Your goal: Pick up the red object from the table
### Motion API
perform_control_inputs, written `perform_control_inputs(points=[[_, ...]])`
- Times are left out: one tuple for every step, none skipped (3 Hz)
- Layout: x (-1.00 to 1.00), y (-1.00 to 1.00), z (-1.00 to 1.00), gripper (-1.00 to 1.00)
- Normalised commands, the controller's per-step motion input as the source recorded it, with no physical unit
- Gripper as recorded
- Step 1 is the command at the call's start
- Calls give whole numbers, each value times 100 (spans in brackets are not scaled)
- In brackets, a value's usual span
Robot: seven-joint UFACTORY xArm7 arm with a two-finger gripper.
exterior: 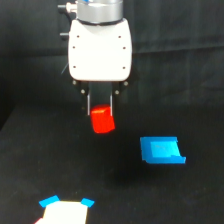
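Observation:
The red object [103,120] is a small bright red-orange stubby block. It sits between the two thin fingers of my gripper [100,113], whose white body hangs from the top of the exterior view. The fingers close on the block's upper part, and the block appears lifted off the black table [50,165], with a faint shadow on the surface below and to the right.
A flat bright blue piece [161,150] lies on the table to the exterior view's right of the gripper. A white object with blue corners [65,210] sits at the bottom edge on the exterior view's left. A black backdrop hangs behind.

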Motion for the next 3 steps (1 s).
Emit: perform_control_inputs(points=[[-62,-70,59,-100],[100,-46,76,-100],[100,-21,2,-100]])
